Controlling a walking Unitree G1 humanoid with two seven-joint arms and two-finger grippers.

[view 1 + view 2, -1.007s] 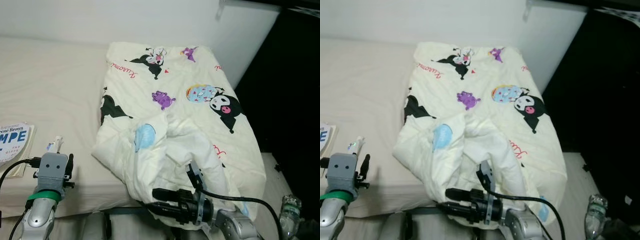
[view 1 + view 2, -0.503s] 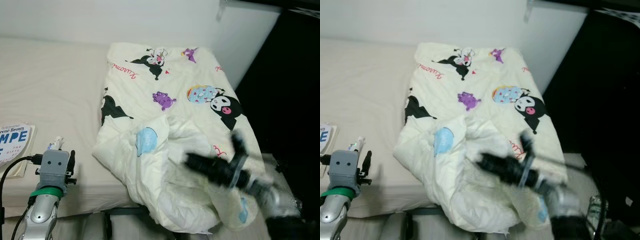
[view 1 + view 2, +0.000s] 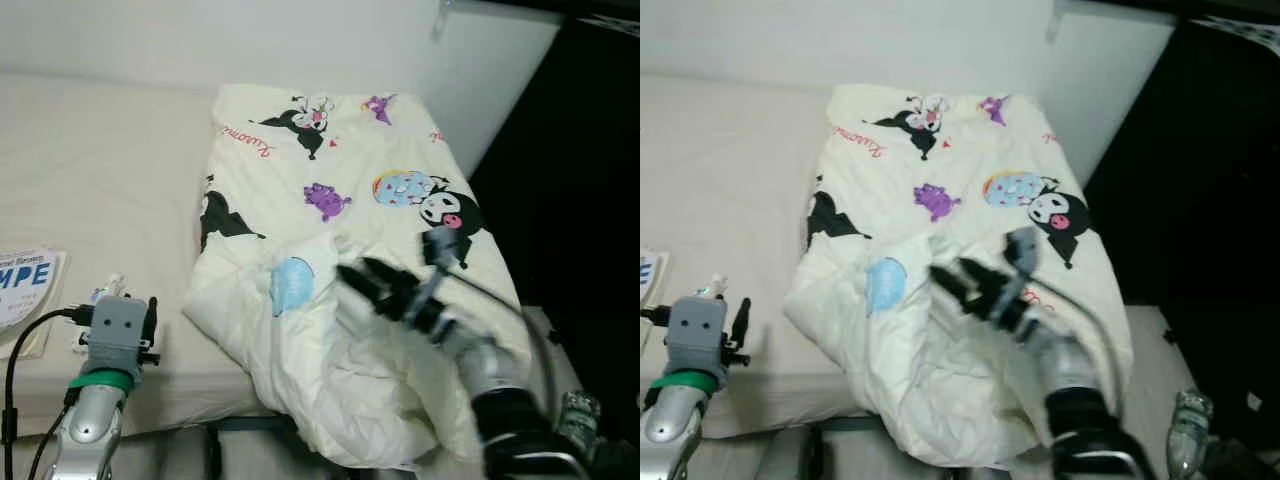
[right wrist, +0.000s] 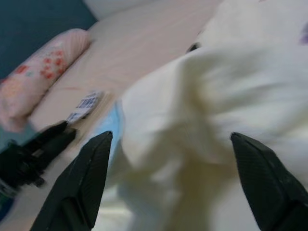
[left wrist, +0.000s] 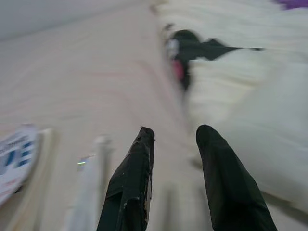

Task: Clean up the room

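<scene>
While its two black fingers stand wide apart, the right pincer [image 3: 362,283] hangs just over the bumpy front part of the blanket [image 3: 340,160] and holds nothing. The blanket is cream with cartoon pictures and lies on the right side of the bed [image 3: 100,160], with its front edge hanging off. The left pincer [image 5: 175,139] sits low by the front of the bed, its fingers a little apart and empty. A small tube [image 3: 104,291] lies just past it, and a book [image 3: 28,285] lies near on the left. A bottle [image 3: 578,420] stands on the floor at the right.
</scene>
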